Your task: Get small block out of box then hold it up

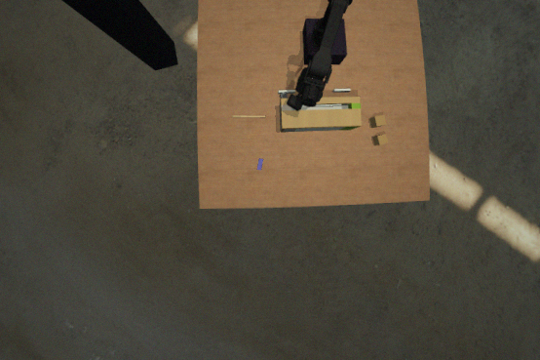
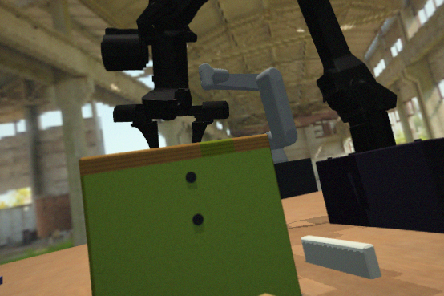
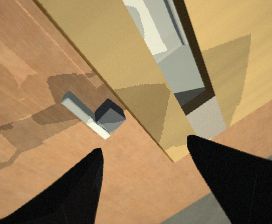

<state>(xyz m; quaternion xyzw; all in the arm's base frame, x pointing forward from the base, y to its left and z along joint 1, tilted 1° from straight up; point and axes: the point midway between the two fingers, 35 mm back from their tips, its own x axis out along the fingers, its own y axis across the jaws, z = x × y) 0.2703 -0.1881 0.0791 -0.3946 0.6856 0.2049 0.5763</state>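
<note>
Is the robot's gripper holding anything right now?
No, nothing is held. The gripper hangs part-open just above the top edge of the box, with only empty space between its fingers.

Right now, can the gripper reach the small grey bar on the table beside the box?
Probably yes: the grey bar lies uncovered just ahead of the open gripper, beside the box.
</note>
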